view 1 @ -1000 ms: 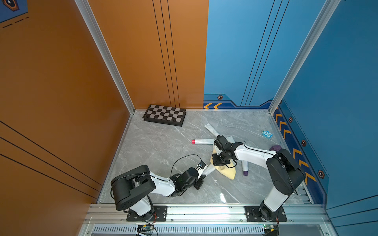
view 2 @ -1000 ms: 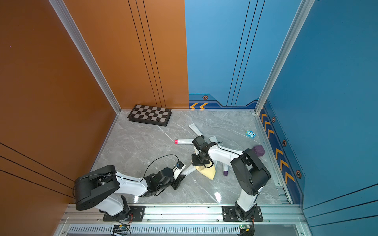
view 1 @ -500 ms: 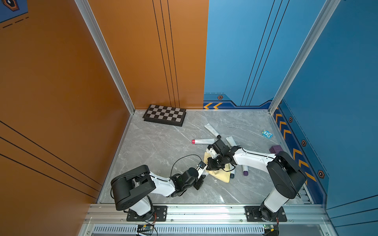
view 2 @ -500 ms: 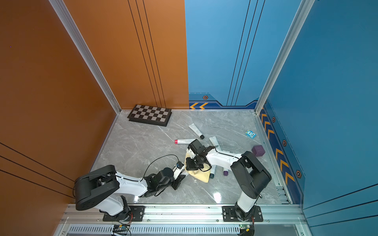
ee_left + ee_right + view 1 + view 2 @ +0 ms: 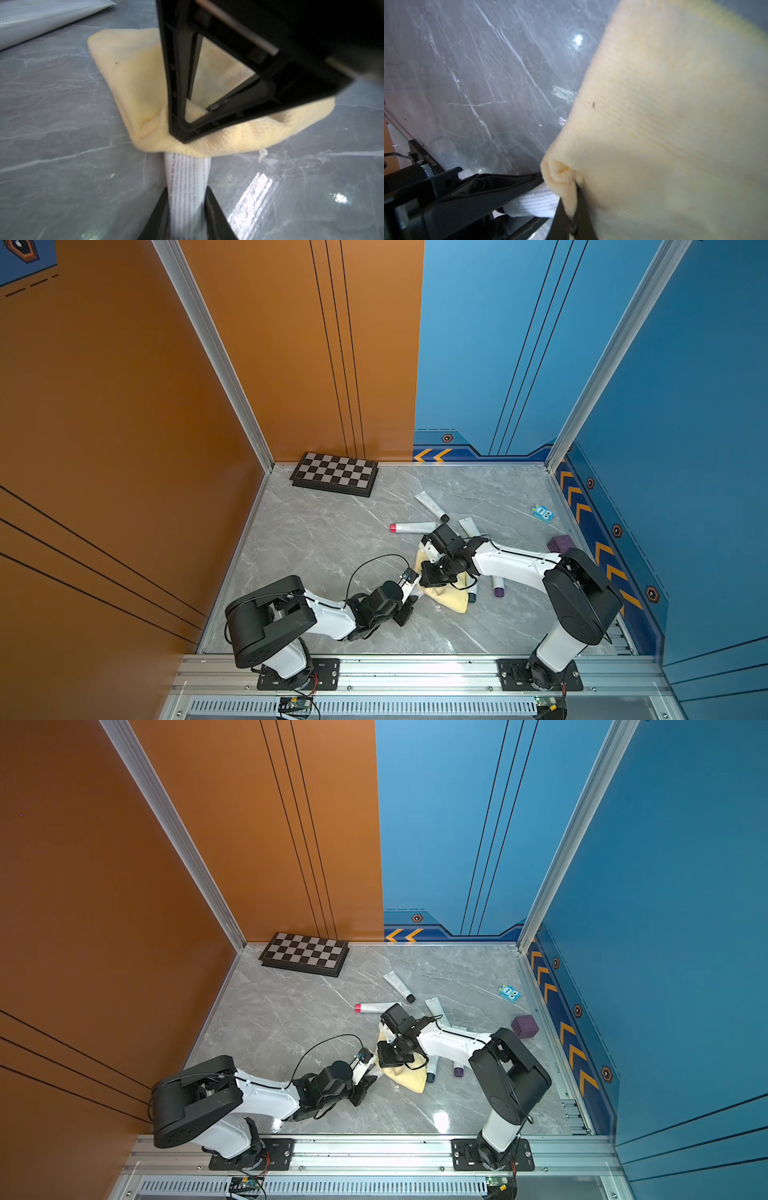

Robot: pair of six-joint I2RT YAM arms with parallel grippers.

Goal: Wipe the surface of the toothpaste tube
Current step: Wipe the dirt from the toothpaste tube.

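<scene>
The white toothpaste tube with printed text lies low over the grey marble table, and my left gripper is shut on one end of it. Its other end is hidden under a pale yellow cloth. My right gripper is shut on a bunched fold of that cloth and presses it down on the tube, close to the left fingers. In both top views the two grippers meet at the cloth near the table's middle front.
A chessboard lies at the back left. Several other tubes lie around and behind the right arm. A purple block and a small blue toy sit near the right wall.
My right gripper has slid the cloth along the tube toward the left gripper and the table's front. The left arm has stayed still, holding the tube.
</scene>
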